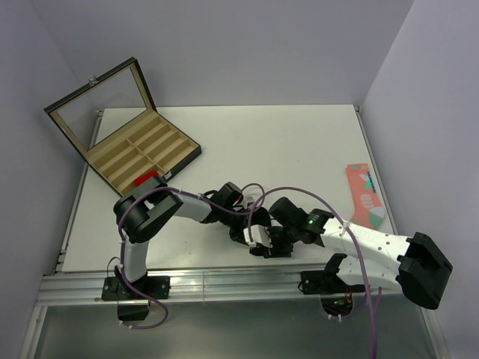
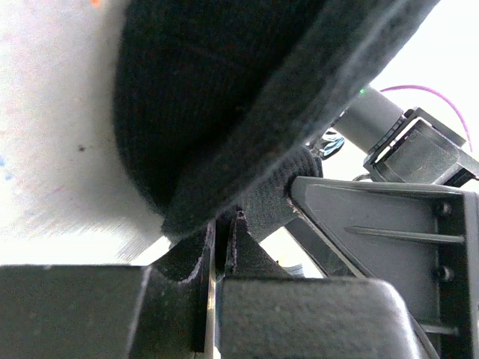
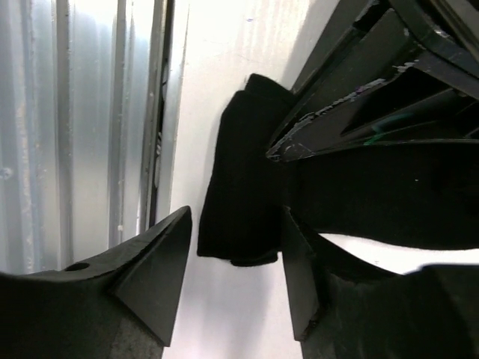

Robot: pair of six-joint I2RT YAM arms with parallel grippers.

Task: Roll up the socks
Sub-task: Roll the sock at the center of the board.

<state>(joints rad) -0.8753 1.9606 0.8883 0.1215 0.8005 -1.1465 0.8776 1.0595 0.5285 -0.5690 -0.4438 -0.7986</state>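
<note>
Two grippers meet near the front edge of the table [image 1: 299,142], a little right of centre. The left gripper [image 2: 224,224] is pressed together on a fold of the black sock [image 2: 224,97], whose dark knit bunches and bulges above its fingers [image 2: 187,258]. The right gripper [image 3: 238,224] stands spread, one finger on each side of the sock's doubled end. That end lies flat on the white surface just beside the metal rail [image 3: 97,134] (whether either finger touches the fabric I cannot tell). The red sock [image 1: 147,179] shows at the near edge of the open wooden box [image 1: 142,153] at the back left, well apart from both grippers. A salmon-pink sock [image 1: 364,196] lies by the right wall.
</note>
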